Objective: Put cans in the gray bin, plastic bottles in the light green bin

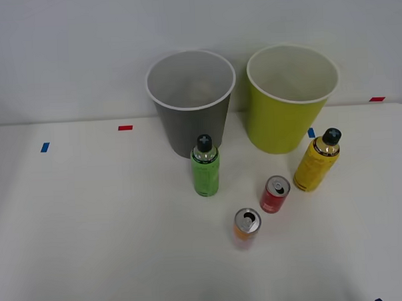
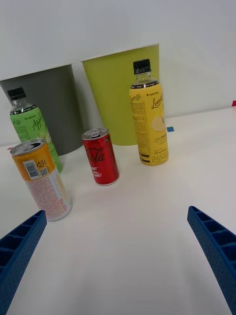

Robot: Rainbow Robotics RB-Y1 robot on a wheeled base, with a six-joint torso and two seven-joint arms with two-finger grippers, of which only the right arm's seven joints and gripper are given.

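Two blue ribbed fingers (image 2: 19, 251) of the right gripper (image 2: 118, 256) stand spread wide at the corners of the wrist view, nothing between them but bare white table (image 1: 91, 228). Nearest in the front view is the orange can (image 1: 246, 226), upright, with open tabletop on its left and toward the near edge. Just beyond it, slightly right, stands the red can (image 1: 275, 194), close but apart. The green bottle (image 1: 206, 166) stands upright further left, just before the gray bin (image 1: 191, 101); whether they touch, cannot tell. The yellow bottle (image 1: 317, 161) stands right of the red can, well in from the table's right edge, in front of the light green bin (image 1: 292, 96). Both bins sit side by side at the far edge against the wall, mouths open, with a narrow gap between them. Left half of the table lies open.
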